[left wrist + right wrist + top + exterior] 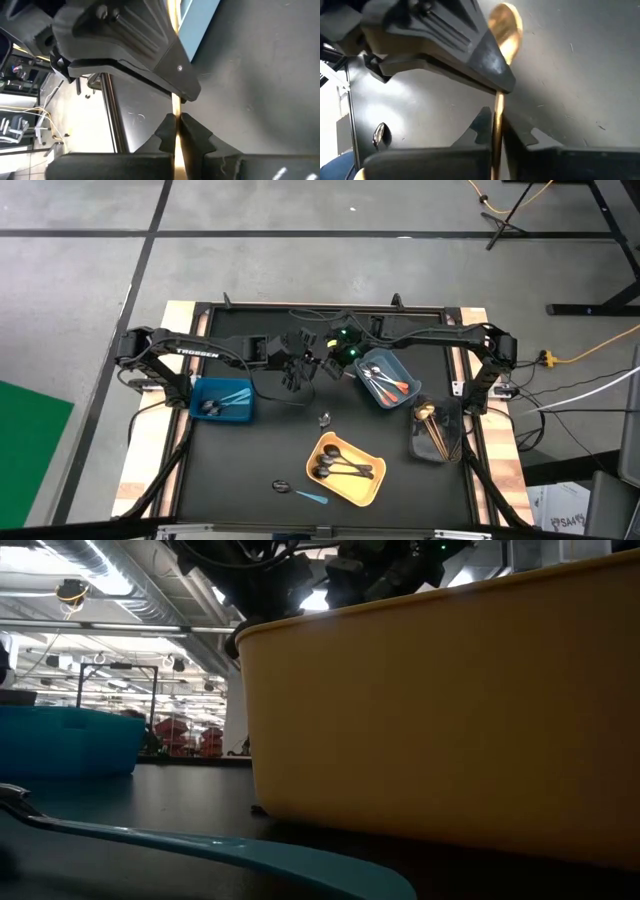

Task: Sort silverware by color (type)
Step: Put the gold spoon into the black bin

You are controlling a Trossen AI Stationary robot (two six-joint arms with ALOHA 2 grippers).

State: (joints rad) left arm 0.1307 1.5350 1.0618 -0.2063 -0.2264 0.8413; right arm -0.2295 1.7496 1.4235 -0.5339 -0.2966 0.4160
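The bench (300,440) is a flat, matte black square with pale wooden strips along its sides. Both dark arms reach in from the far corners and meet over its far middle.

Four bins sit on it. A glossy yellow bin (368,490) with rounded corners stands near the front and holds all-black spoons (340,468). At the left, a square blue bin (200,390) holds light-blue-handled spoons (235,395). A grey-blue bin (400,367), set at an angle under the right arm, holds silver spoons with orange handles (392,387). A dark bin (420,448) by the right edge holds thin tan spoons (432,425).

The left gripper (175,122) is clenched on a thin, shiny gold spoon (505,25), its ridged fingers (197,134) pressed against the flat handle. The right gripper (497,127) is at the same spot, with the spoon's handle running down into it and the oval bowl sticking out past it. I cannot tell whether it has a grip.

Two small pieces lie loose on the mat. A silver spoon (325,419) is near the centre. A light-blue-handled spoon (313,497) is just left of the yellow bin.
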